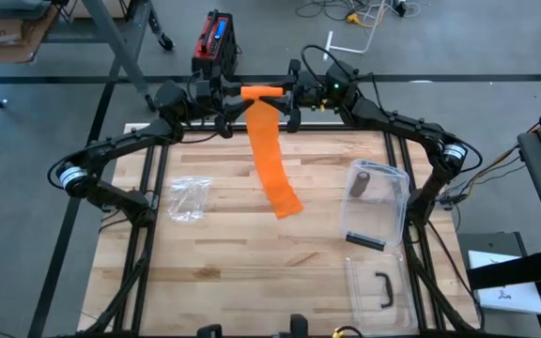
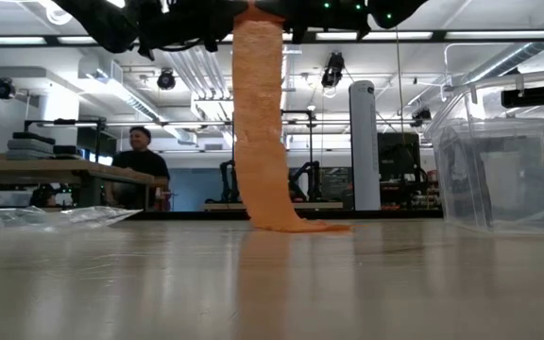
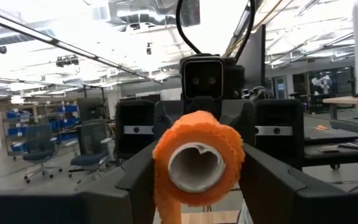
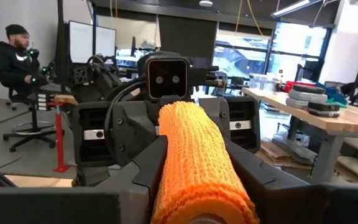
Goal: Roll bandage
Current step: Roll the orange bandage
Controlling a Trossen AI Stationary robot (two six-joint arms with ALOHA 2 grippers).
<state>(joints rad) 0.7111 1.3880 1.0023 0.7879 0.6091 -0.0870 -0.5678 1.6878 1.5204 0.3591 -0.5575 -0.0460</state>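
High view first, moving left to right: we see a crumpled clear plastic bag [image 1: 188, 199] lying on the wooden table [image 1: 224, 282] near our left arm. Our left gripper [image 1: 231, 97] is raised at the table's far edge, its fingers around one end of the orange bandage roll [image 1: 262, 91], though we cannot tell whether they press it. From the roll a loose orange strip [image 1: 272, 160] hangs down, and its end rests on the table near the middle. Our right gripper [image 1: 292, 94] faces the left one and clamps the roll's other end between its fingers. Further right stands a clear plastic container [image 1: 378, 202], with its lid [image 1: 376, 286] nearer the front edge.
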